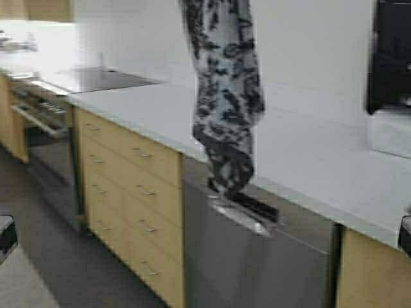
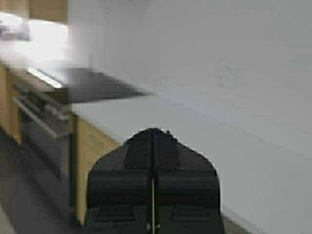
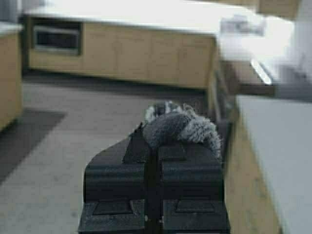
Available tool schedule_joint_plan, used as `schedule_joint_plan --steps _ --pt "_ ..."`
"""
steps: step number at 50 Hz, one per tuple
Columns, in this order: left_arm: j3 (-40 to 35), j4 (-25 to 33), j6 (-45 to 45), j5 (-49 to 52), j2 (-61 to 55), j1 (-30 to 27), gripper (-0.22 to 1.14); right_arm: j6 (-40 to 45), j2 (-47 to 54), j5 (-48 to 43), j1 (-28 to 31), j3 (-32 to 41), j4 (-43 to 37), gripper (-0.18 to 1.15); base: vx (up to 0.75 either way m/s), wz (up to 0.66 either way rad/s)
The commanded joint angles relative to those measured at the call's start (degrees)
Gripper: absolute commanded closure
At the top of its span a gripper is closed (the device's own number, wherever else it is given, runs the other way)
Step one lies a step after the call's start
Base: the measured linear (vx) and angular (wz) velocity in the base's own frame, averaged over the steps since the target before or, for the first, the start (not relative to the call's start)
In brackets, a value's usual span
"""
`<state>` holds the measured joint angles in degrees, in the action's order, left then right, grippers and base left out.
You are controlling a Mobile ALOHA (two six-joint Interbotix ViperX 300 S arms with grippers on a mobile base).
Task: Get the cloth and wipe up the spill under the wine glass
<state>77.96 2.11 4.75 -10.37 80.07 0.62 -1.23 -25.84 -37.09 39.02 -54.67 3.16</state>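
The cloth (image 1: 225,96), white-grey with a dark floral pattern, hangs down long in the middle of the high view. It hangs in front of the white counter (image 1: 308,154), and its lower end reaches the dishwasher handle (image 1: 244,208). Its top runs out of the picture. My right gripper (image 3: 157,136) is shut on a bunch of the cloth (image 3: 178,127), which bulges over the fingertips. My left gripper (image 2: 153,132) is shut and empty, and faces the counter (image 2: 204,131). The wine glass and the spill are out of view.
A dark cooktop (image 1: 103,78) is set in the counter at the left, with an oven (image 1: 45,128) under it. Wooden drawers (image 1: 128,186) and a steel dishwasher (image 1: 257,256) line the counter front. A black appliance (image 1: 388,58) stands at the right. Grey floor (image 1: 58,269) lies at the lower left.
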Motion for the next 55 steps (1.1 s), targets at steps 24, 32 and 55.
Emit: schedule_joint_plan --steps 24,32,55 --pt "-1.3 0.2 0.5 1.4 -3.4 -0.1 0.89 1.3 1.2 -0.3 -6.5 0.4 -9.0 0.8 -0.11 0.48" --pt "-1.3 0.1 0.6 1.5 -4.0 -0.1 0.89 1.5 3.3 -0.4 -8.3 0.7 -9.0 0.8 -0.1 0.49" --pt "-1.4 0.1 1.0 1.3 -3.9 -0.1 0.89 1.9 3.0 -0.3 -13.5 0.8 -9.1 0.8 -0.07 0.51"
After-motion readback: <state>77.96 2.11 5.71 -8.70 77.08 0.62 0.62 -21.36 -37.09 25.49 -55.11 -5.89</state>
